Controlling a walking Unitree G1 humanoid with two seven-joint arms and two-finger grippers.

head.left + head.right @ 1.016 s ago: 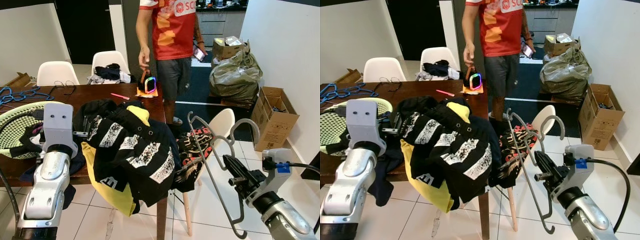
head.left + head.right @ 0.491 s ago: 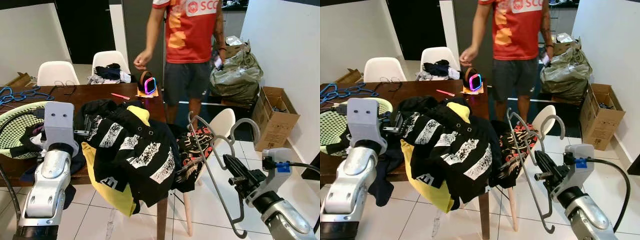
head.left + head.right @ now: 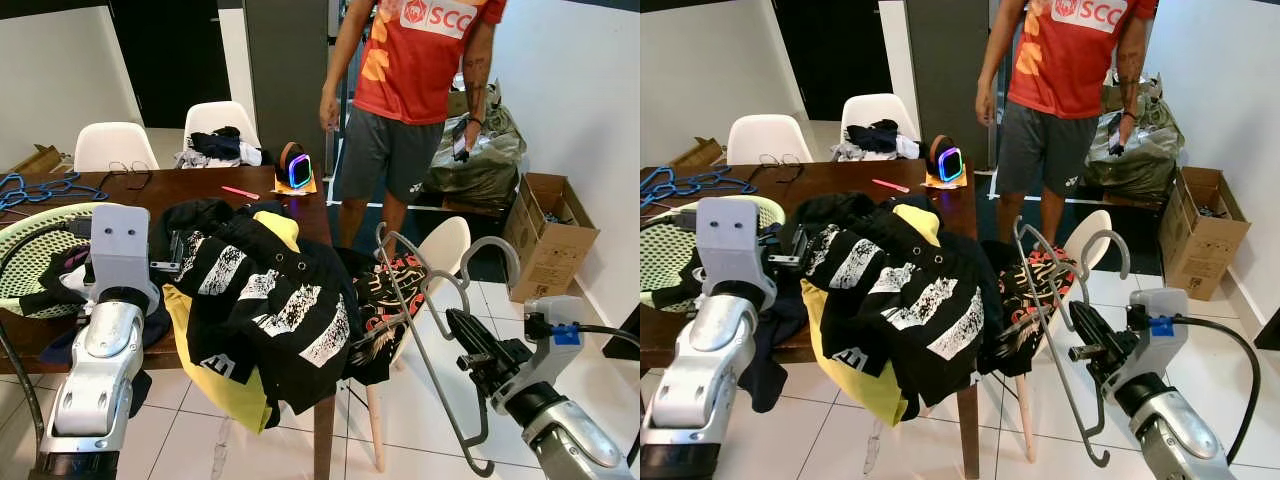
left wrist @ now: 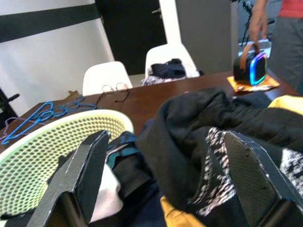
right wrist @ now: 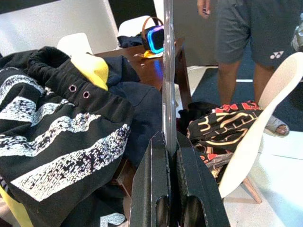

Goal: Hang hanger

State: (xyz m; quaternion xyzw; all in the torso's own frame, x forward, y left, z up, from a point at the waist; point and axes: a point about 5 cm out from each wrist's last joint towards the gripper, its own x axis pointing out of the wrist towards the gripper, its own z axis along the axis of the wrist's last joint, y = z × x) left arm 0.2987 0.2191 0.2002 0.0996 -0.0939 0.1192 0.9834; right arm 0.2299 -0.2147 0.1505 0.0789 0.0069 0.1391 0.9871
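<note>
Gripping a grey hanger [image 3: 425,340]: right gripper [image 3: 470,345], fingers clamped on its bar, beside the table's [image 3: 250,190] right edge. Left gripper [image 4: 161,175] spread wide over black clothing [image 3: 270,300]. Risk: hook snagging the white chair [image 3: 440,250] or garments.

Home dining area. Wooden dining table [image 3: 200,190] left of frame, white chairs [image 3: 115,146] behind it, clothes pile [image 3: 265,300] on table, tiled floor [image 3: 420,400], cardboard boxes [image 3: 548,235] right, kitchen cabinets upper right, person [image 3: 415,110] standing upper centre.
</note>
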